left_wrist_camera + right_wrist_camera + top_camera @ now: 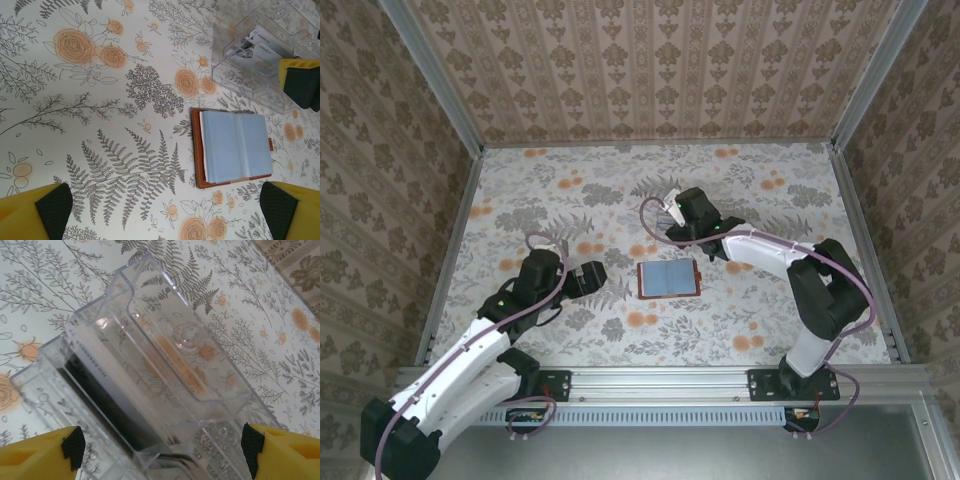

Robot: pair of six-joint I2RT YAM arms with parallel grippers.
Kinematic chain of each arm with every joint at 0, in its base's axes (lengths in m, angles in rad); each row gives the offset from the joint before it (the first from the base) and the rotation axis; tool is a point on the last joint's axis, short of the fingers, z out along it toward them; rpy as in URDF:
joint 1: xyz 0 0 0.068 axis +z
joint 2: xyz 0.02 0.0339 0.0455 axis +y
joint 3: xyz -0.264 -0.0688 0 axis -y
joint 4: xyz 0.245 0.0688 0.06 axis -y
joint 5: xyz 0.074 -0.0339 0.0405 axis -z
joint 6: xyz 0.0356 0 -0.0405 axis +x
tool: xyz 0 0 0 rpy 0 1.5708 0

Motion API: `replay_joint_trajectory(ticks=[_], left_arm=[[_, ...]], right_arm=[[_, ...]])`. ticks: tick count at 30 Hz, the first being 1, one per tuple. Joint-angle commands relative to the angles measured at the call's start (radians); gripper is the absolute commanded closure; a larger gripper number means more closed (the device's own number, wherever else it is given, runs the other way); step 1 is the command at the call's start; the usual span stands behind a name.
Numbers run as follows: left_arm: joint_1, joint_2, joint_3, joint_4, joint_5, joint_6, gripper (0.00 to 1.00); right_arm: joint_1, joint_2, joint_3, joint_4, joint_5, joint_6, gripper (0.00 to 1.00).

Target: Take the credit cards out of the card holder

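**While the card holder (668, 279) lies open, credit cards (110, 405) stand in the clear tray (165, 340)**

Where the right gripper (160, 452) hangs, its yellow fingers (45, 455) are spread wide and pinch nothing. The near end of the clear tray lies between and just beyond them. Inside it a card stands on edge, its white rim and dark stripe showing through the plastic.

The left gripper (165, 215) is spread wide too, with its dark pads (52, 207) at the lower corners of its own view and only the floral table (100, 125) between them. The card holder lies flat just ahead of the right-hand pad, apart from both. It is unfolded, with grey-blue pockets up and a brown edge around them. A thin white edge shows along the pockets' left side; I cannot tell whether that is a card. Beyond the holder stands the tray, with one finger of the right gripper beside it.
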Motion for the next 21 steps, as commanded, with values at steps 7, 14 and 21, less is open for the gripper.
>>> replay_joint_trajectory(ticks=[7, 14, 21], left_arm=[[0.011, -0.013, 0.002, 0.015, 0.017, 0.017, 0.0], [0.014, -0.025, -0.009, 0.017, 0.017, 0.017, 0.0], [0.019, -0.026, -0.008, 0.016, 0.013, 0.014, 0.0]], right_arm=[[0.001, 0.108, 0.129, -0.066, 0.168, -0.003, 0.15], [0.002, 0.075, 0.108, -0.064, 0.145, 0.013, 0.15], [0.002, -0.124, -0.001, -0.008, 0.096, 0.106, 0.14]])
